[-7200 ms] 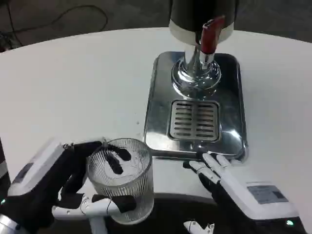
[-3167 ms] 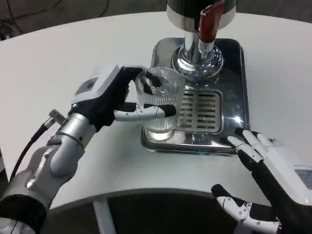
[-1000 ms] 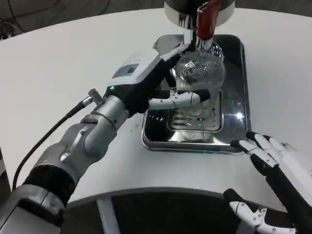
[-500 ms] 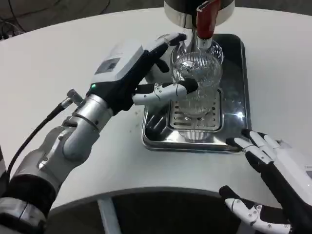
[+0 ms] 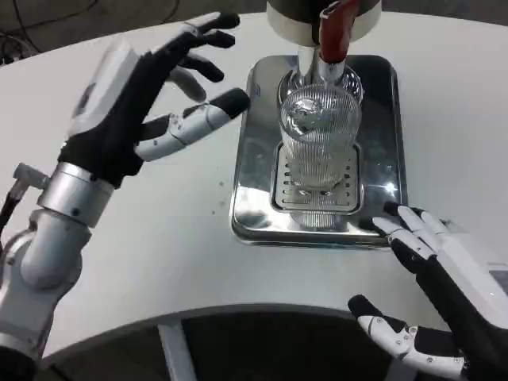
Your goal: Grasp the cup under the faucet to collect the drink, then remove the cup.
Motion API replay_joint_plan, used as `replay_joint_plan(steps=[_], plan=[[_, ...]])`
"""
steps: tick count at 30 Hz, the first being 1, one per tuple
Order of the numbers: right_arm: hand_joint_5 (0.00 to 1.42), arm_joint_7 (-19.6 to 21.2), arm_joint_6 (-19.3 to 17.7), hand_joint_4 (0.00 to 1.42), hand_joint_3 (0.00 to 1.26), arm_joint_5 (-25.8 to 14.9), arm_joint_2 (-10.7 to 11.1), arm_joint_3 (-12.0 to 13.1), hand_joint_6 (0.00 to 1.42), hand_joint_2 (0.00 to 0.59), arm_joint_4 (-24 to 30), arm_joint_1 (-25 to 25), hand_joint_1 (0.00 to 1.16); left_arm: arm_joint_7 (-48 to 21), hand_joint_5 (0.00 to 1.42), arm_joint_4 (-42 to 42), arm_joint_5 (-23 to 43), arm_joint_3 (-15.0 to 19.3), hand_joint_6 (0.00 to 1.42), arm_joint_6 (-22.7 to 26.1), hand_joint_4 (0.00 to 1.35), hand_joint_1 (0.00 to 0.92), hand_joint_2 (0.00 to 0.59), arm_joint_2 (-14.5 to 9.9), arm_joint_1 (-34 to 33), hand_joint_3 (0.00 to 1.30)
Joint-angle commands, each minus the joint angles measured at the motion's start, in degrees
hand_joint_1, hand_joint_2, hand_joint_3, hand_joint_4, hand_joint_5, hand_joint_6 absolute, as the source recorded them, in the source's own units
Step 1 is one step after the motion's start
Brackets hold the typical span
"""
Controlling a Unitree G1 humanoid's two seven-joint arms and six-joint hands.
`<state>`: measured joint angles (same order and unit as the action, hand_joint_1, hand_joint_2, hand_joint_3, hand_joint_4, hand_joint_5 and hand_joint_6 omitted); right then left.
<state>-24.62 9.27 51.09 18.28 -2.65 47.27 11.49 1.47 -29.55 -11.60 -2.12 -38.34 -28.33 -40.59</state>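
Note:
A clear ribbed glass cup [image 5: 319,143] stands upright on the slotted grate of the steel drip tray [image 5: 254,198], right below the faucet with its red lever [image 5: 333,36]. My left hand [image 5: 139,103] hovers to the left of the cup, apart from it, fingers spread and holding nothing. My right hand [image 5: 440,294] is low at the front right, near the tray's front right corner, fingers apart and empty.
The dark dispenser body [image 5: 321,16] rises at the back of the tray. The white round table [image 5: 119,238] spreads to the left and front, with its curved edge close to me.
My left hand has let go of the cup and drawn back to the left with its fingers spread. The cup has been moved onto the grate under the faucet. The right hand has barely moved.

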Motion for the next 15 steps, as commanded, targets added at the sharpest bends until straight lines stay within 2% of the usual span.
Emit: replay_joint_plan(steps=[1, 5, 8, 12, 15], plan=[[0.0, -0.05, 0.11, 0.0, 0.13, 0.27, -0.54, -0.68, 0.0, 0.399, -0.32, -0.05, 0.39, -7.54, 0.43, 6.17, 10.14, 3.82, 0.34, 2.11, 0.38, 0.059, 0.122, -0.45, 1.0, 0.35], [0.0, 0.01, 0.19, 0.0, 0.13, 0.51, -0.82, -1.37, 0.0, 0.399, -0.32, -0.52, 0.39, -20.68, 0.36, 11.06, 23.18, 5.08, 0.29, 11.37, 0.28, 0.007, 0.113, -0.91, -2.1, 0.32], [0.0, 0.4, 0.01, 0.0, 0.13, 0.34, -1.02, -1.5, 0.0, 0.399, -0.13, -0.53, 0.39, -27.67, 0.31, 12.62, 29.37, 5.96, 0.26, 18.41, 0.23, 0.0, 0.095, -0.86, -4.12, 0.27], [0.0, 0.38, -0.02, 0.0, 0.14, 0.52, -1.28, -1.47, 0.0, 0.399, 0.28, -0.32, 0.39, -35.16, 0.27, 14.0, 35.51, 6.94, 0.23, 28.61, 0.17, 0.0, 0.069, -0.83, -7.91, 0.21], [0.0, 0.46, -0.14, 0.0, 0.14, 0.54, -1.41, -1.33, 0.0, 0.401, 0.59, 0.06, 0.39, -38.27, 0.23, 14.14, 37.46, 7.44, 0.2, 34.14, 0.1, 0.0, 0.059, -0.53, -10.36, 0.15]])
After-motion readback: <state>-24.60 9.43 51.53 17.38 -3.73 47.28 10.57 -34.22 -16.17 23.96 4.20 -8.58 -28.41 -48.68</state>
